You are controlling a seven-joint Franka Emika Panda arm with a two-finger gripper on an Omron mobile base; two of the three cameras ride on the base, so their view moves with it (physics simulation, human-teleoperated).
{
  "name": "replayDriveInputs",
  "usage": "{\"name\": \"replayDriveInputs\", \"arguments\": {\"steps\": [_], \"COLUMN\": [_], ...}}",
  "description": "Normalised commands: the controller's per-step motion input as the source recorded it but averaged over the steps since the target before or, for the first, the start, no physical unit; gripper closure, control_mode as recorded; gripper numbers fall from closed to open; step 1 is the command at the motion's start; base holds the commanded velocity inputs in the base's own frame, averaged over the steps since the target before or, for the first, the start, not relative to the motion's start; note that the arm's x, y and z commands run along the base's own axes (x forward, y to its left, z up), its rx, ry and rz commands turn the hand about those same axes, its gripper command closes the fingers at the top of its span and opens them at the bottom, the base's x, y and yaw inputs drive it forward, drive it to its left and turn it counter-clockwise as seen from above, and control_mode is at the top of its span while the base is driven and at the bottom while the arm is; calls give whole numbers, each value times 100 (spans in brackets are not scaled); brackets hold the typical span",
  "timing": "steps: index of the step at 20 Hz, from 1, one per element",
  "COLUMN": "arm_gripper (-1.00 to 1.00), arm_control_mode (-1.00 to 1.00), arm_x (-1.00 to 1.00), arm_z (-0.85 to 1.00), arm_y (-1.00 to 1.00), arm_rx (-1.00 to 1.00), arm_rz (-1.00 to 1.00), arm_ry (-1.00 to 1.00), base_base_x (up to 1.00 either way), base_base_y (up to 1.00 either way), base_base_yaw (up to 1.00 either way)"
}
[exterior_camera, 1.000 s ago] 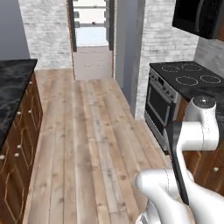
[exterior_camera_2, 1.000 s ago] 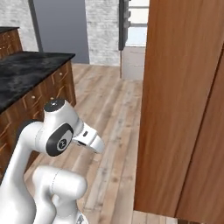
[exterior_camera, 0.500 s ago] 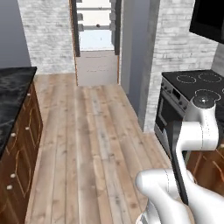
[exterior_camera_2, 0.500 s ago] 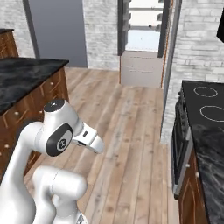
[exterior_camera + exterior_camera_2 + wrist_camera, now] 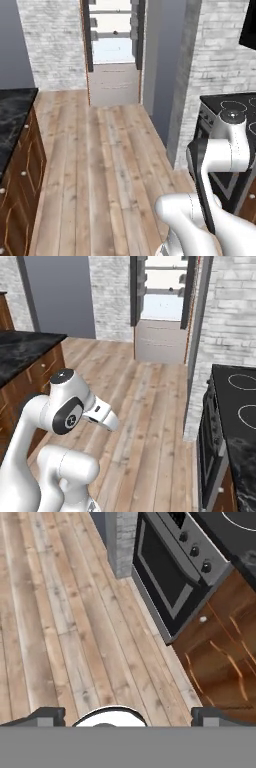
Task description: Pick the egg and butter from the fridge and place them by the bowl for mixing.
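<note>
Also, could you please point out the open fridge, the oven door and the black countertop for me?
fridge (image 5: 114,50), left base view, on its white interior.
oven door (image 5: 162,579), hand view, on its dark glass.
black countertop (image 5: 22,351), right base view, on its top surface.

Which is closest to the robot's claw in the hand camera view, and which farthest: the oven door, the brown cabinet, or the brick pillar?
Measured from the gripper at the bottom:
1. Brown cabinet, lower right.
2. Oven door, above it, right of centre.
3. Brick pillar, at the top, beyond the oven.
</note>
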Motion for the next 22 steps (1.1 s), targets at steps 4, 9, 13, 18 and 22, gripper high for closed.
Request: {"name": "replayDriveInputs", "arguments": {"steps": [4, 9, 13, 18, 22], "arm_gripper": [-100, -100, -100, -100, -100], "arm_control_mode": [100, 100, 100, 100, 100], "arm_x": [0, 0, 0, 0, 0], "arm_z": [0, 0, 0, 0, 0], "arm_y": [0, 0, 0, 0, 0], "arm_rx": [0, 0, 0, 0, 0], "arm_rz": [0, 0, 0, 0, 0], "arm_ry": [0, 0, 0, 0, 0], "base_base_x": [92, 91, 91, 92, 93], "base_base_y": [0, 0, 0, 0, 0], "base_base_yaw": [1, 1, 1, 2, 3]}}
